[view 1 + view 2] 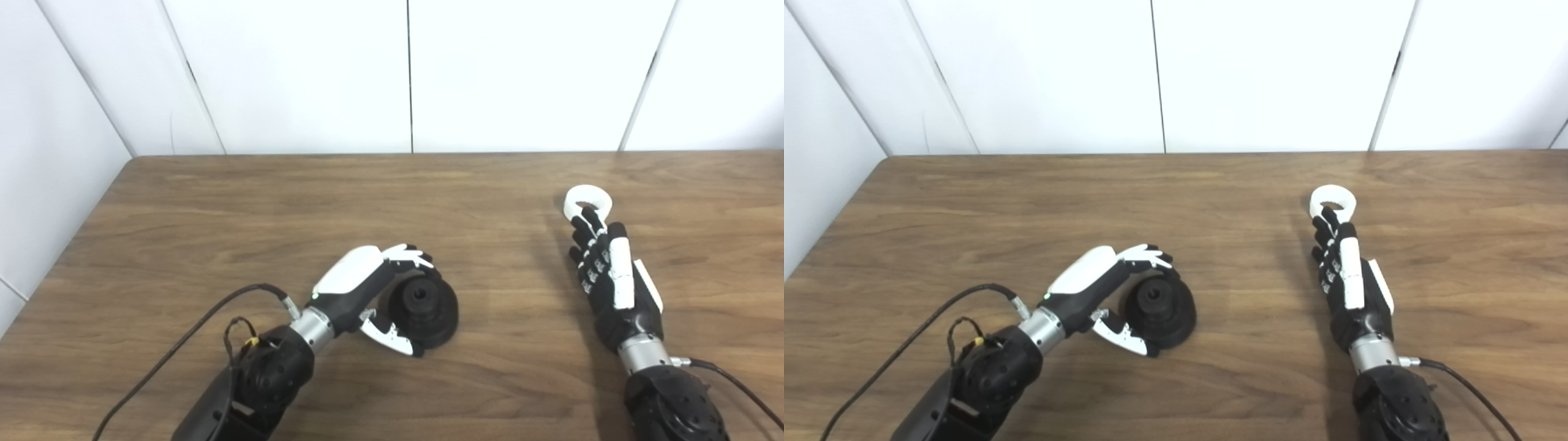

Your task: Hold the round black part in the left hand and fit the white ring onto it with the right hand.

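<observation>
Sits flange-down on the wooden tabletop (pixel 184 202), this round black part (pixel 422 306), a little left of centre and nearer the near edge than the far one, hub and bore turned upward, presumably so that the ring can drop over the hub from above. Cradled by the left hand (pixel 367 288): fingers (pixel 407 254) curled over the far rim, thumb (pixel 389 335) hooked at the near rim, so wrapped around the part but, as far as can be judged, not yet lifting it off the wood; firmness of the clamp hard to read. Probably placed that way to steady the piece and keep the bore clear on top. Lies flat toward the right edge, the white ring (pixel 588 203), well toward the far edge, well apart from the black part. Reached toward it, the right hand (pixel 606 272), fingers straight and close together, one fingertip (pixel 589 214) over the ring's near rim or its opening; contact or mere overlap cannot be told, and no clamp visible. Likely the approach to picking up the ring, with carrying and fitting left to do. Risk, as a judgement: a smooth, thin ring may slide across the wood under a stretched fingertip instead of rising into a pinch.
</observation>
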{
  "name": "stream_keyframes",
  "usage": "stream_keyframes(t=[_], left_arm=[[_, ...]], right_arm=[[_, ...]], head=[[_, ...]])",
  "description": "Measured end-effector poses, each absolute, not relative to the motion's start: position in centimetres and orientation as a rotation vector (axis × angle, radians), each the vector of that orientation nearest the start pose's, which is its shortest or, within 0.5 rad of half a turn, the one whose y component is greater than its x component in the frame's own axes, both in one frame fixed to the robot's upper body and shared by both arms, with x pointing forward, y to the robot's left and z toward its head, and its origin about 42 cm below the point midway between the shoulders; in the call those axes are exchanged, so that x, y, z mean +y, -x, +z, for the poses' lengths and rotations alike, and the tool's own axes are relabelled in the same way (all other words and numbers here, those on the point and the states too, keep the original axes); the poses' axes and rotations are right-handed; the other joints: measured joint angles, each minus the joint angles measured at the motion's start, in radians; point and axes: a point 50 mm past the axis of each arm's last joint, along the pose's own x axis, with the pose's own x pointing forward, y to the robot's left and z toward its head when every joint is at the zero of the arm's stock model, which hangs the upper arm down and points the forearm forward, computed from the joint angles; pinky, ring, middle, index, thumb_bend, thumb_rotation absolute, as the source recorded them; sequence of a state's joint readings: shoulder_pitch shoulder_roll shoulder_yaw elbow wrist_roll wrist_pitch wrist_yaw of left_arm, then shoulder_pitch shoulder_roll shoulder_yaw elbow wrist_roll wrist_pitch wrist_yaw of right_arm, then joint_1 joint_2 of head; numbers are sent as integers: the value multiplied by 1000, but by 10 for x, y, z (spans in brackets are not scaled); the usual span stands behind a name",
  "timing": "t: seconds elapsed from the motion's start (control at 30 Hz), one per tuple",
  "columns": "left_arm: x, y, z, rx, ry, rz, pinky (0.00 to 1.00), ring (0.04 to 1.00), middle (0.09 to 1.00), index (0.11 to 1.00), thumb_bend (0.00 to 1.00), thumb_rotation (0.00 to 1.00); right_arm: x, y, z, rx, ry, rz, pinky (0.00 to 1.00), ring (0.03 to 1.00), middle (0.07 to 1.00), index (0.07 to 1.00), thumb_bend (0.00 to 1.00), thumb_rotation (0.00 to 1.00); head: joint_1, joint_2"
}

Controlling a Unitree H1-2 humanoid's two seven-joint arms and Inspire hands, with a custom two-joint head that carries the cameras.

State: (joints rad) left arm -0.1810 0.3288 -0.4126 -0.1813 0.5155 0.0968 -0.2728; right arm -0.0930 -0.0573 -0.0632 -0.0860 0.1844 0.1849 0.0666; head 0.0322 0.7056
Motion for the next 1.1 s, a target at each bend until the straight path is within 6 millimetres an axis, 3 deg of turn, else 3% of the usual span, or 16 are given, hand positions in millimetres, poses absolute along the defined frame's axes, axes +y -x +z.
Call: stream_keyframes(t=[0.17, 0.43, 0.5, 0.57, 0.63, 0.77, 0.87, 0.93, 1.0, 1.1], left_arm=[[169, -298, 160, -239, -885, -658, 938, 964, 876, 494, 522, 78], [164, -294, 159, -253, -882, -686, 938, 966, 878, 494, 522, 79], [164, -294, 159, -253, -882, -686, 935, 969, 880, 494, 522, 78], [164, -294, 159, -253, -882, -686, 923, 970, 881, 494, 523, 77], [164, -294, 159, -252, -882, -686, 911, 971, 883, 494, 523, 77], [165, -294, 158, -251, -881, -687, 887, 970, 883, 494, 522, 77], [164, -294, 158, -252, -881, -689, 886, 969, 883, 494, 522, 77], [164, -294, 158, -256, -880, -691, 886, 969, 883, 494, 523, 77], [163, -294, 157, -257, -877, -691, 889, 967, 883, 494, 523, 76], [163, -295, 157, -259, -877, -693, 888, 967, 884, 494, 522, 77]], right_arm=[[-234, -312, 135, -1, -129, 52, 1000, 1000, 957, 975, 593, 1000], [-235, -311, 136, 0, -127, 45, 1000, 996, 960, 972, 592, 1000], [-238, -311, 138, -7, -119, 41, 950, 963, 932, 919, 623, 843], [-243, -313, 143, -24, -94, 23, 841, 905, 890, 844, 649, 523], [-249, -320, 153, -54, -19, -1, 827, 881, 869, 805, 707, 416], [-267, -350, 194, -175, 281, -70, 927, 908, 870, 758, 806, 338], [-280, -382, 234, -273, 513, -115, 906, 917, 878, 739, 832, 361], [-284, -394, 250, -311, 601, -126, 900, 918, 879, 736, 837, 367], [-283, -402, 252, -332, 653, -130, 888, 929, 877, 706, 872, 294], [-284, -419, 230, -244, 731, -111, 879, 940, 884, 690, 904, 263]], head=[[-5, 0], [-9, 2], [-12, 5], [-23, 6], [-29, 3], [-38, -3], [-46, -8], [-46, -8], [-54, -14], [-58, -21]])
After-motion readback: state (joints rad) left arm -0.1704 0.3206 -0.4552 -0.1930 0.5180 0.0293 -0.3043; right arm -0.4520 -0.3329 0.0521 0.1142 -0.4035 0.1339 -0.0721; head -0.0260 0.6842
